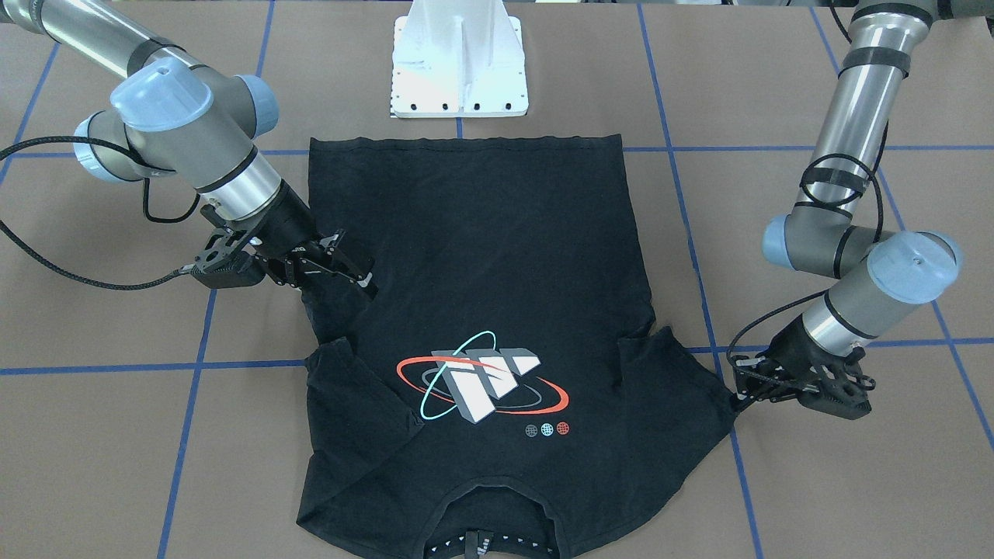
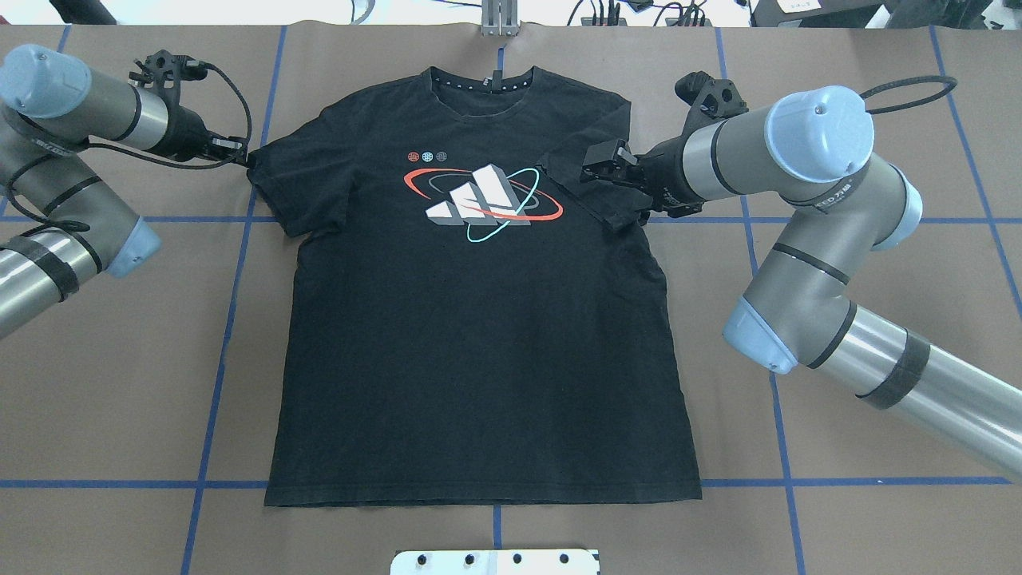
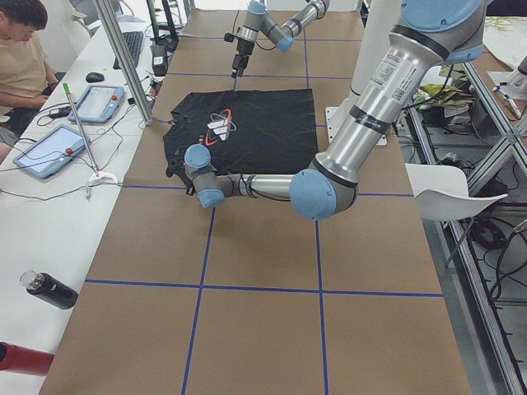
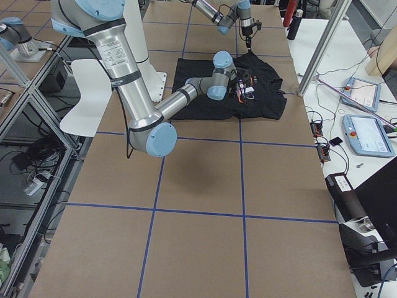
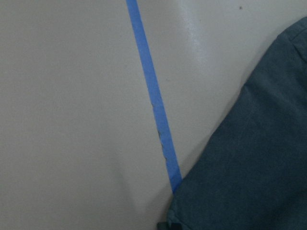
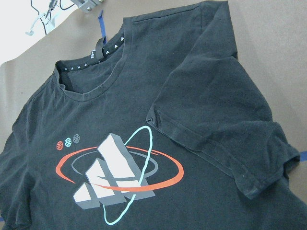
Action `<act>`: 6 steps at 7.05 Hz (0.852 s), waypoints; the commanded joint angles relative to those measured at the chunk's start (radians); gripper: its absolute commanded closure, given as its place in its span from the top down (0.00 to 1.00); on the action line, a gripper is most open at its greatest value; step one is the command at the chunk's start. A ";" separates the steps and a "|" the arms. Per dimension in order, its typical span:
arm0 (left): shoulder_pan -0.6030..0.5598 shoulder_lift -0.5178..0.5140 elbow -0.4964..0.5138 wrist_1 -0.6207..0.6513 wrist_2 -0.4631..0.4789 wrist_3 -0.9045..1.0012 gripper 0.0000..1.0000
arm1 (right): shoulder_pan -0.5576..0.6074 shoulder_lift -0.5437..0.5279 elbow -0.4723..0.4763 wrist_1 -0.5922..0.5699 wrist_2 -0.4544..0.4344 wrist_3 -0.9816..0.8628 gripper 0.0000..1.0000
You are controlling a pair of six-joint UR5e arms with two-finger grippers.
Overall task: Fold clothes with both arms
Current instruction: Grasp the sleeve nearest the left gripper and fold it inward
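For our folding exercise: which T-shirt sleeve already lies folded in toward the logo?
The sleeve on the robot's right; the left sleeve lies spread outward at the shirt's edge.

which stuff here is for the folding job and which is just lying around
For the job: black T-shirt, left arm, right arm.
Just lying about: white base plate, tablets, dark bottle, white chair.

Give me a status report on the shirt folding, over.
Left gripper at sleeve tip, jaws shut. Right gripper open over folded-in sleeve. T-shirt flat, logo up. Nothing lying on it.
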 commanded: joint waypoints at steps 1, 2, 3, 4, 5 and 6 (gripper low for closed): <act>0.001 -0.001 -0.153 0.069 -0.044 -0.147 0.00 | 0.003 -0.004 -0.001 0.002 0.001 -0.007 1.00; 0.009 -0.017 -0.175 0.090 -0.035 -0.202 0.00 | 0.003 -0.004 -0.001 0.002 0.001 -0.007 1.00; 0.033 -0.058 -0.166 0.096 -0.024 -0.266 0.00 | 0.001 -0.009 -0.001 0.002 0.001 -0.007 1.00; 0.081 -0.100 -0.160 0.113 0.053 -0.315 0.00 | 0.001 -0.010 -0.003 0.003 0.001 -0.007 1.00; 0.099 -0.138 -0.137 0.146 0.090 -0.332 0.00 | 0.001 -0.010 -0.004 0.003 0.001 -0.009 1.00; 0.106 -0.171 -0.105 0.151 0.092 -0.345 0.00 | 0.001 -0.010 -0.004 0.003 0.001 -0.009 1.00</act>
